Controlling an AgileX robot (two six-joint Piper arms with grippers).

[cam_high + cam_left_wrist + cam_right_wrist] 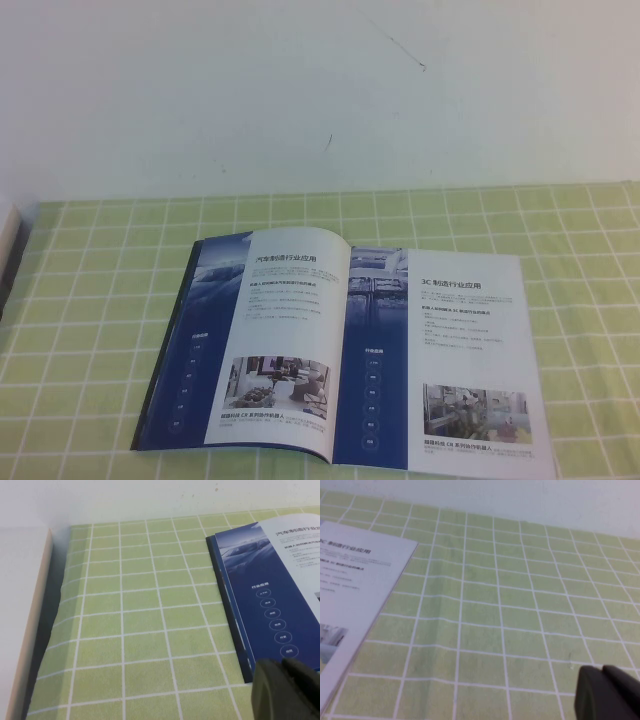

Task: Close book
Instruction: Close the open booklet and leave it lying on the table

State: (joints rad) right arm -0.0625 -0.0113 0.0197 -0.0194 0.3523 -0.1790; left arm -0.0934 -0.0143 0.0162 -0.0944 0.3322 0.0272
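An open book [340, 350] lies flat on the green checked tablecloth, its white and blue pages facing up. Neither gripper appears in the high view. In the left wrist view my left gripper [283, 664] hangs over the near left corner of the book [270, 580], its dark fingers pressed together with nothing between them. The right wrist view shows my right gripper [603, 670] over bare cloth, to the right of the book's right page [355, 590] and apart from it, fingers together and empty.
The green checked cloth [90, 300] covers the table up to a white wall [300, 90] at the back. A white board or box [22, 610] stands along the table's left edge, also seen as the white object [6, 240] in the high view.
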